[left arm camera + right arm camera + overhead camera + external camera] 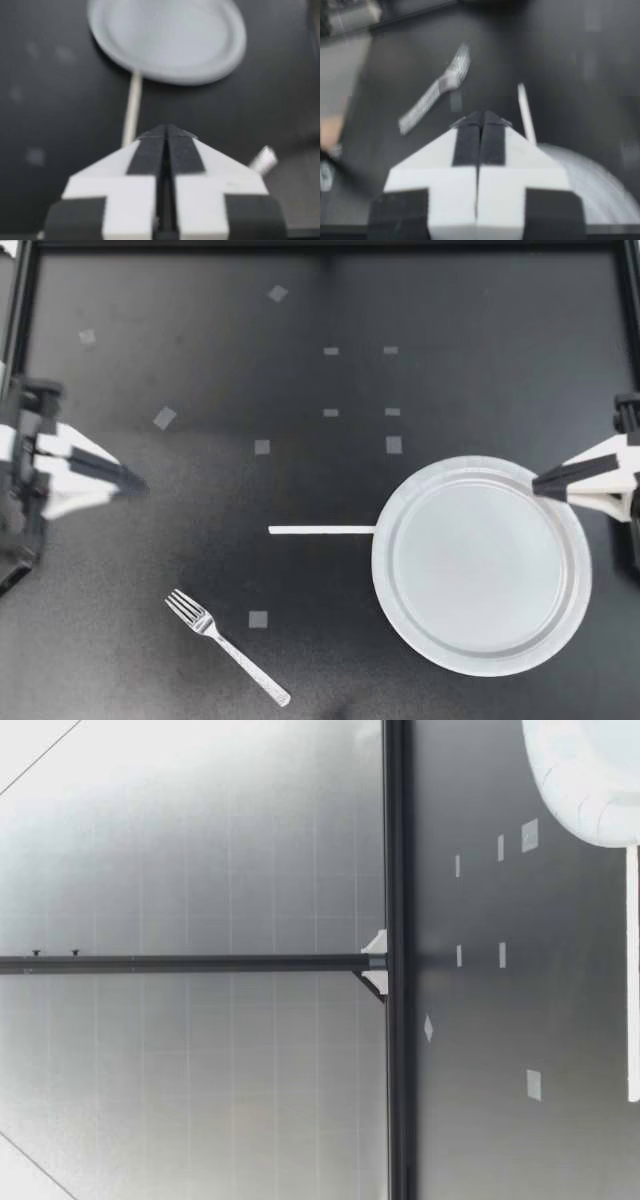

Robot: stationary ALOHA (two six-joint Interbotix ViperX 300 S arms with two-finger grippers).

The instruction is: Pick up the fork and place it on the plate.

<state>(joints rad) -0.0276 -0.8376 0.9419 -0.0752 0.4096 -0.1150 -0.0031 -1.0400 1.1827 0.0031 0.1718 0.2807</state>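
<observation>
Silver fork (226, 646) lies flat on the black desk (300, 340), well apart from the white plate (482, 565). From above all of it shows; the left wrist view catches only its handle end. My left end effector (138, 483) and right end effector (541, 483) point inward from the sides, both closed, empty.

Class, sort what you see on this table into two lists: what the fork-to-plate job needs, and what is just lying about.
Belongs to the job:
fork, lying flat, apart from the plate, which is empty
left end effector and right end effector, both shut

Just lying about:
white strip, one end at the plate's rim
tape squares, small, pale and scattered
</observation>
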